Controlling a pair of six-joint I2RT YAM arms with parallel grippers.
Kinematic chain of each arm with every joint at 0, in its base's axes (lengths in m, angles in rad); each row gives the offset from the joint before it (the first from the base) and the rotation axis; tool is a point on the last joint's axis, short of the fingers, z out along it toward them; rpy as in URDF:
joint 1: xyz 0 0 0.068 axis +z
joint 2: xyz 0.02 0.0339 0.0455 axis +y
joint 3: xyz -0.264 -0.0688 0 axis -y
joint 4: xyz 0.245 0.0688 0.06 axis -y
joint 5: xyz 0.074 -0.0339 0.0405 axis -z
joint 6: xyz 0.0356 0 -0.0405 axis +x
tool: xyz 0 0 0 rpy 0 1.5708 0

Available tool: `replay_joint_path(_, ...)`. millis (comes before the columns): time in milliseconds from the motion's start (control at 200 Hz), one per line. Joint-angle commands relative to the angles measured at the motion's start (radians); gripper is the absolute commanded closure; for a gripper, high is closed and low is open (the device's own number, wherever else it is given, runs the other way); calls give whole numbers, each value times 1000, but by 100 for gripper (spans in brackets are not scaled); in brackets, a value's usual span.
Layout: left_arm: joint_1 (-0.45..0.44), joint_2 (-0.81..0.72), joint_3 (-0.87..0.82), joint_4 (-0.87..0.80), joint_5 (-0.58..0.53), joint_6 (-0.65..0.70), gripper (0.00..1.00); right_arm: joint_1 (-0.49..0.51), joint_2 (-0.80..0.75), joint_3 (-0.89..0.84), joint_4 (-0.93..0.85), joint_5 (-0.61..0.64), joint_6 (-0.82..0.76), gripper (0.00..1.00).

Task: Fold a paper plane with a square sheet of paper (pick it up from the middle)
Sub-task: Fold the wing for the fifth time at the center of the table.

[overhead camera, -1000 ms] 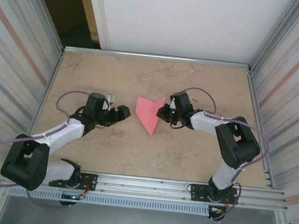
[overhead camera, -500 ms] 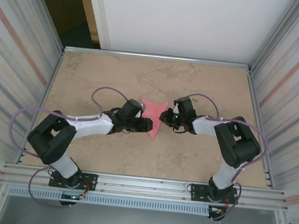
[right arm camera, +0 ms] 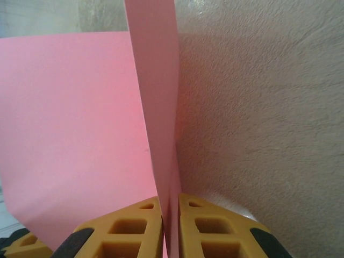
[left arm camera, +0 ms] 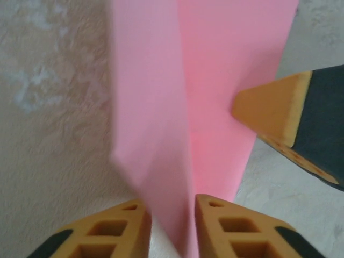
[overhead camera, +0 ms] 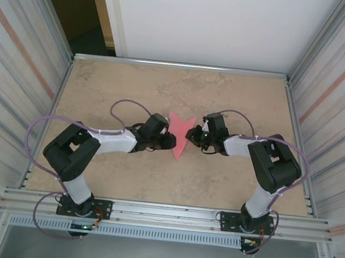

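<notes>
The square sheet of paper point(overhead camera: 178, 137) is a pink creased wedge in the middle of the table, its point toward the near edge. My right gripper point(overhead camera: 190, 134) holds it from the right. In the right wrist view the gripper point(right arm camera: 170, 226) is shut on an upright fold of the paper point(right arm camera: 80, 123). My left gripper point(overhead camera: 171, 142) meets the paper from the left. In the left wrist view its jaws point(left arm camera: 169, 226) stand narrowly open on either side of a raised flap of the paper point(left arm camera: 226, 80). One right fingertip point(left arm camera: 274, 110) shows beyond the paper.
The beige table point(overhead camera: 133, 87) is fenced by metal rails, with ribbed walls left and right. A white panel point(overhead camera: 210, 21) stands behind the far edge. Purple cables loop over both arms near the paper.
My left arm has swung right from the table's left side up to the paper, and its jaws have narrowed around the flap. The right gripper has kept its hold and the paper has shifted slightly.
</notes>
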State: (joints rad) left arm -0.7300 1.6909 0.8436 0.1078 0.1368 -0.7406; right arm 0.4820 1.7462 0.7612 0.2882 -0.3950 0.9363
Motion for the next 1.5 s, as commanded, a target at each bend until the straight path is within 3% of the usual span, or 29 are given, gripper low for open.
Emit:
replay_joint_path(0, 17, 7, 24, 44, -5, 42, 79, -8, -18, -10, 22, -24, 25, 84)
replay_joint_path(155, 21, 3, 58, -9, -28, 139, 93, -8, -33, -17, 26, -30, 29, 73)
replay_joint_path(266, 21, -5, 101, -93, -49, 264, 95, -19, -78, -31, -1, -8, 19, 59)
replay_joint_path(371, 16, -17, 152, -205, -105, 410, 96, -34, -160, -41, -80, 49, -27, 52)
replay_joint_path(591, -13, -5, 242, -364, -282, 628, 96, -83, -311, -76, -198, 127, -79, 49)
replay_joint_path(857, -122, 79, 322, -398, -480, 758, 96, -125, -401, -131, -227, 133, -68, 49)
replay_joint_path(1042, -165, 171, 368, -433, -475, 768, 96, -141, -410, -156, -237, 107, -49, 52)
replay_joint_path(1228, -169, 181, 371, -424, -389, 750, 95, -159, -412, -183, -230, 96, -34, 54)
replay_joint_path(1498, -129, 190, 407, -462, -168, 716, 94, -158, -395, -169, -228, 71, -46, 59)
